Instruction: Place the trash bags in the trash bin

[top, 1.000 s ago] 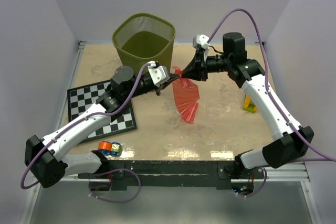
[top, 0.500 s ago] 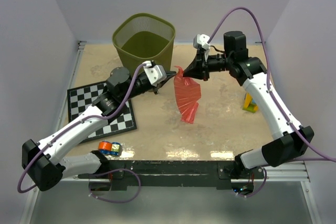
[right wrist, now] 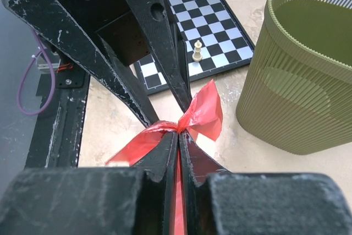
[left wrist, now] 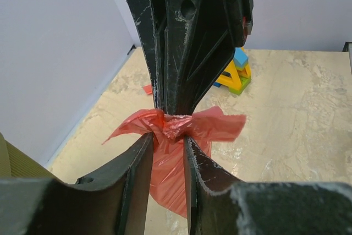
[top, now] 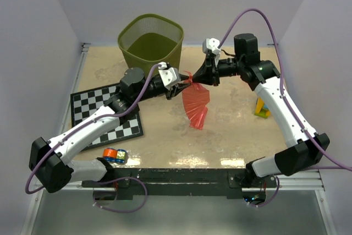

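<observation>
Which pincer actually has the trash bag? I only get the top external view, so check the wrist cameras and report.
Observer: The right pincer is shut on the bunched top of the trash bag.
Operator: Give me the left one.
Observer: The left pincer stands open around the film, not clamped on it.
Operator: Check the chessboard too.
Observer: One white chess piece stands upright on the chessboard.
</observation>
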